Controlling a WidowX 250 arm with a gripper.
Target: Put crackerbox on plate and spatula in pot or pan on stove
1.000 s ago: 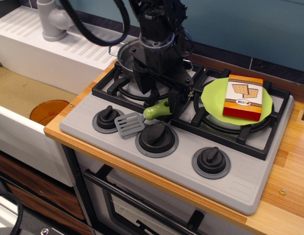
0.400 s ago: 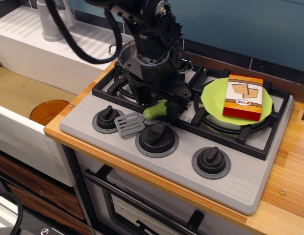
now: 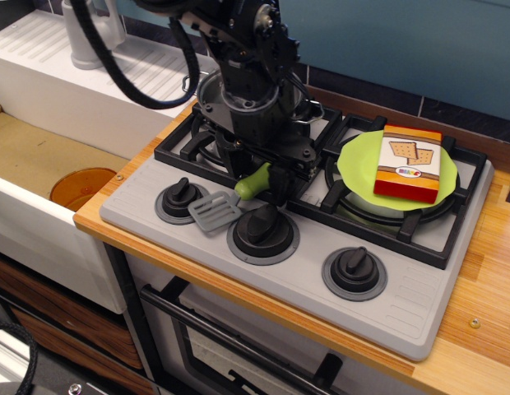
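Note:
The crackerbox (image 3: 409,164) lies flat on the lime-green plate (image 3: 358,160), which sits on the right burner of the grey stove (image 3: 387,304). The spatula (image 3: 215,210) has its grey slotted blade resting between the left and middle knobs, and its green handle (image 3: 253,182) tilts up into my gripper (image 3: 270,177). The gripper is shut on the handle's far end, low over the front of the left burner grate. The steel pot (image 3: 207,89) stands on the back left burner, mostly hidden behind my arm.
Three black knobs (image 3: 263,230) line the stove's front. A white sink to the left holds an orange-brown disc (image 3: 82,188), with a grey faucet (image 3: 90,37) behind it. Wooden counter (image 3: 493,271) lies to the right.
The arm has leaned down and left over the handle. The spatula has shifted a little left, and its handle now points up more steeply. The crackerbox and plate have not moved.

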